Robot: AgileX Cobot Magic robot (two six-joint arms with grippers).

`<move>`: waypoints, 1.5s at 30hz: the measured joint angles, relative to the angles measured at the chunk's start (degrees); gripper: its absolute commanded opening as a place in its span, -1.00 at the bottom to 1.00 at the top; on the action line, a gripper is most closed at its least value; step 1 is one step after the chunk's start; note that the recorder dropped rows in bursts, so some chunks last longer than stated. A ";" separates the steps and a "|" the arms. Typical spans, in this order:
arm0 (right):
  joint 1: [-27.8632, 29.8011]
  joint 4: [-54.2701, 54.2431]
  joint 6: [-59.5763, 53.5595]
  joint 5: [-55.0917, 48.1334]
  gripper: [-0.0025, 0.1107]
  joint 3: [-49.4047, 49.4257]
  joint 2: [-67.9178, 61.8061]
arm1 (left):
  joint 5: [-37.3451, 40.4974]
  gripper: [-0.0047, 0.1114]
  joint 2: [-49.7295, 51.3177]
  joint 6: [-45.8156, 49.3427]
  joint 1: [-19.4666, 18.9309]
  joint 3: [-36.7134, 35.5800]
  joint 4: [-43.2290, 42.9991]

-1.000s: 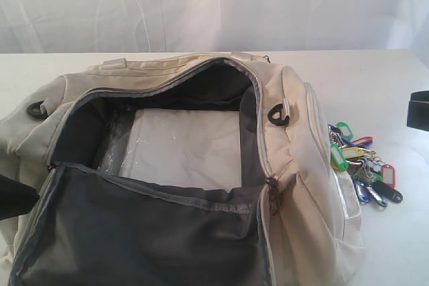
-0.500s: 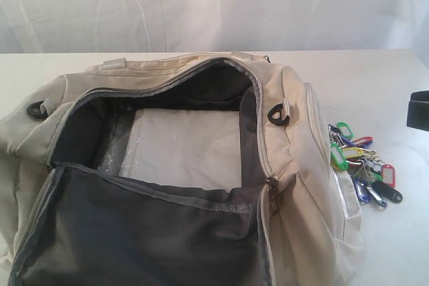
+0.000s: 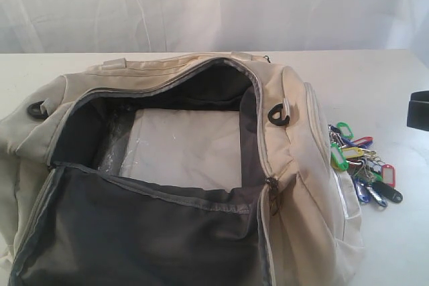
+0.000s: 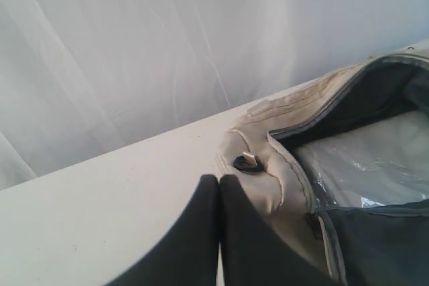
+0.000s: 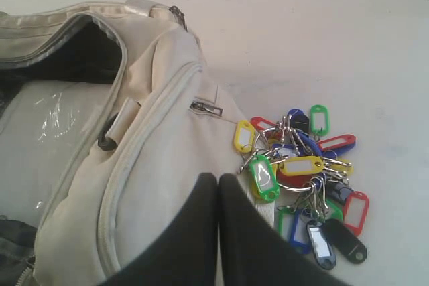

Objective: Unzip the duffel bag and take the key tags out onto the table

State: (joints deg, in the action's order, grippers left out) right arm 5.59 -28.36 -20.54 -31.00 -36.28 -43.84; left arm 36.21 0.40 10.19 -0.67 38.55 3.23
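The duffel bag lies unzipped on the white surface, with its flap folded forward and its grey lining exposed. The key tags rest on the surface against the bag's right end. The left hand and the right hand each have their fingers pressed together, holding nothing.

Backdrop: white curtain spans the whole far side, hanging in soft vertical and slanting folds down to the far edge of the bench. Bench top plain white, matte. Light even and diffuse; shadows soft and pale.
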 measured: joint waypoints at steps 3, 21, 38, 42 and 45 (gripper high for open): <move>0.00 0.00 0.00 0.00 -0.96 0.00 0.00 | -0.52 -0.92 -0.11 0.00 -0.08 -1.43 0.00; 0.00 0.00 0.00 0.00 -0.96 0.00 0.00 | -10.27 -0.92 -0.01 0.49 -0.08 -29.19 -0.26; 0.00 0.00 0.00 0.00 -0.96 0.00 0.00 | -16.85 -0.92 -0.11 0.84 -0.08 -38.01 -0.60; 0.00 0.00 0.00 0.00 -0.96 0.00 0.00 | -16.85 -0.92 -0.11 0.84 -0.37 -38.01 -0.60; 0.00 0.00 0.00 0.00 -0.96 0.00 0.00 | -16.85 -0.92 -0.11 0.84 -1.82 -38.01 -0.60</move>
State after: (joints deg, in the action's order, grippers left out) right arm 5.59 -28.36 -20.54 -31.00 -36.28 -43.84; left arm 19.36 0.29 11.03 -2.50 0.54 2.63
